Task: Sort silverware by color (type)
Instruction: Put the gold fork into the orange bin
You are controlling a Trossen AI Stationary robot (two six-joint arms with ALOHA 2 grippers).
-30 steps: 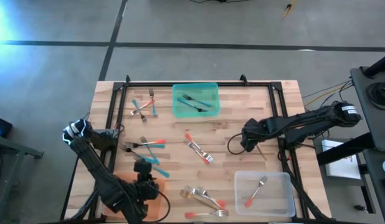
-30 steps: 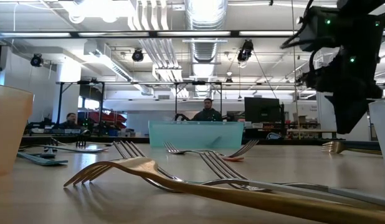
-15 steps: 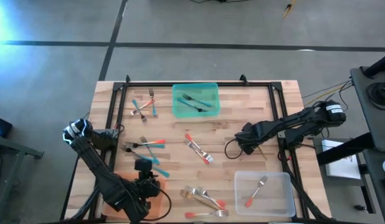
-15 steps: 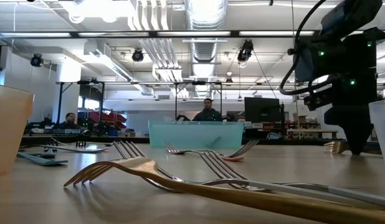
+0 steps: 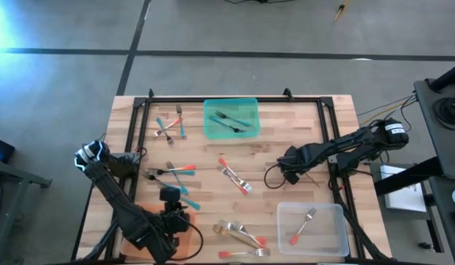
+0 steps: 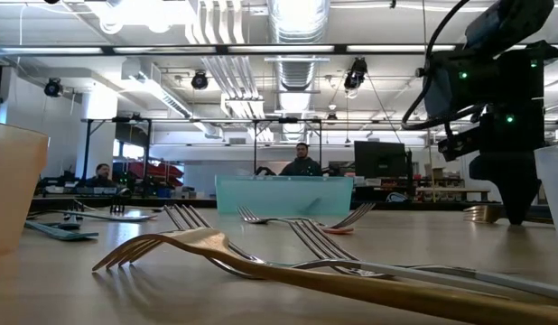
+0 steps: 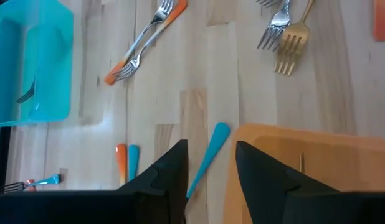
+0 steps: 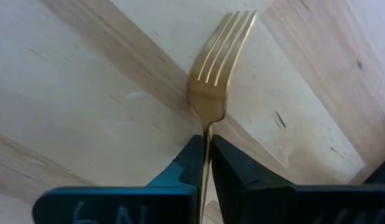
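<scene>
My right gripper [image 5: 285, 173] is down at the table right of centre, shut on a gold fork [image 8: 218, 74] that lies flat on the wood; the low view shows its tines [image 6: 482, 214] beside my right gripper [image 6: 518, 215]. My left gripper [image 7: 211, 158] hangs open above the near left, at the far edge of the orange tray [image 7: 311, 155], with a teal handle [image 7: 208, 152] on the table beyond its fingers. Other silverware lies loose: teal- and red-handled forks [image 5: 172, 171], a red-handled pair [image 5: 235, 177] and gold forks [image 5: 238, 232]. My right gripper pinches the gold fork's neck [image 8: 207, 134], just behind the tines, between its two fingers. The fingers come from above, pointing down, and lie across the fork. The fork rests flat on the table, its tines pointing away from the fingers.
A teal tray [image 5: 231, 131] at the far middle holds dark forks. A clear tray [image 5: 338, 239] at the near right holds one fork. A small cluster of teal-handled pieces [image 5: 170, 125] lies at the far left. A black frame [image 5: 327, 118] borders the table.
My right gripper has come down onto the table, drifting a little toward the left, and has shut on the gold fork's neck. The fork lies where it was.
</scene>
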